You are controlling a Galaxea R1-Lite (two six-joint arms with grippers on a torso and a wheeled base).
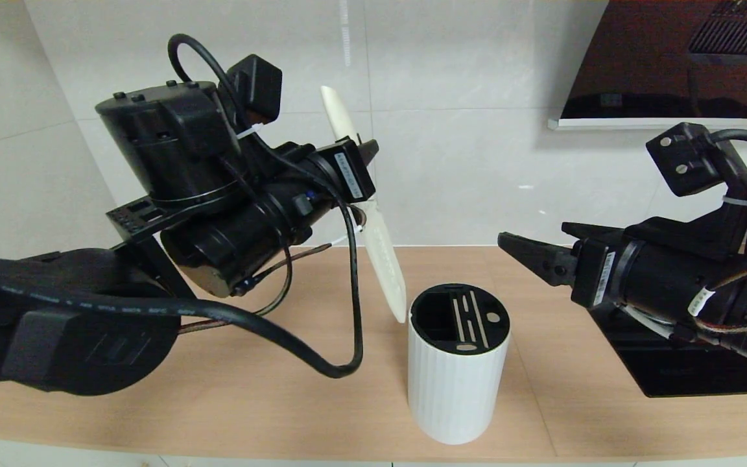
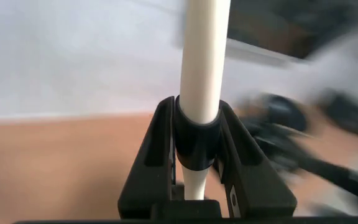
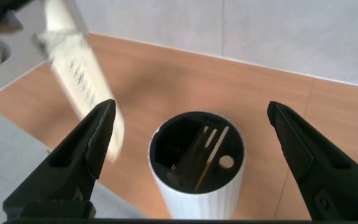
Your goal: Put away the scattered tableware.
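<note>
While the left tool (image 1: 366, 155) hangs above the counter (image 1: 250, 402), its jaws are clamped on the pale handle of a white knife (image 1: 383, 253). The blade points down at a lean, with its tip just beside the left side of the white ribbed utensil holder (image 1: 454, 389). That tip is outside the rim, not yet over any opening. On the holder's other side hovers the right tool (image 3: 190, 106), jaws spread wide and gripping nothing, looking down on the black slotted top.

So this reads as the insertion step, and here is what it seems to ask for. First, straighten the knife: a tilted blade is likely to catch on the edge of a slot. Then carry the tip sideways over the black insert and pick an opening. The narrow slots look meant for blades, while the wide pocket on the left is the more forgiving target. Lower slowly and let go only once the blade is well down, or the knife may tip out. The holder stands free on the counter, so a sideways nudge could shift it. The open right tool looks well placed to steady it.
</note>
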